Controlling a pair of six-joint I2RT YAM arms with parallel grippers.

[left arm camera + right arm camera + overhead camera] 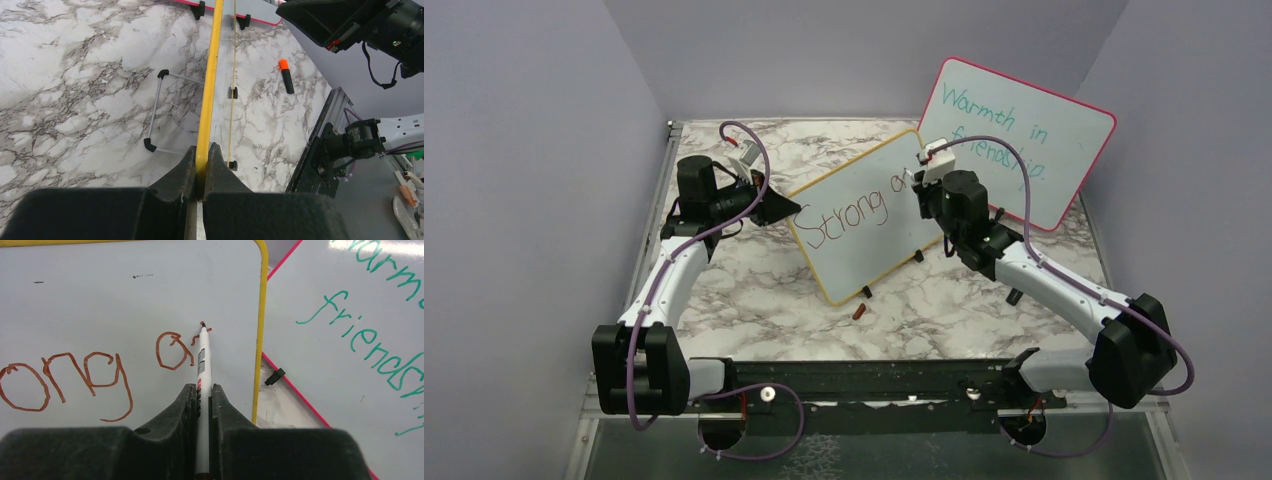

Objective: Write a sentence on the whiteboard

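- Red-brown sentence [90, 375], "Strong a" + part of a "t", sits on the whiteboard [874, 255], mid-table.
- R gripper [202, 390] pinches the marker [202, 355]; its axis points far, tip on the board, just left of the yellow edge [260, 330].
- L gripper [201, 152] clamps the board's left edge.
- Prob. no room rightwards: next word goes lower.

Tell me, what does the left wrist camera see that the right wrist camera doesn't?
Left wrist only: the left gripper pinching the whiteboard edge-on, its wire stand, an orange-capped pen on the table. Right wrist only: the marker's tip on the board's face, the red-brown sentence, teal words. Both: the yellow-framed whiteboard and the pink-framed board.
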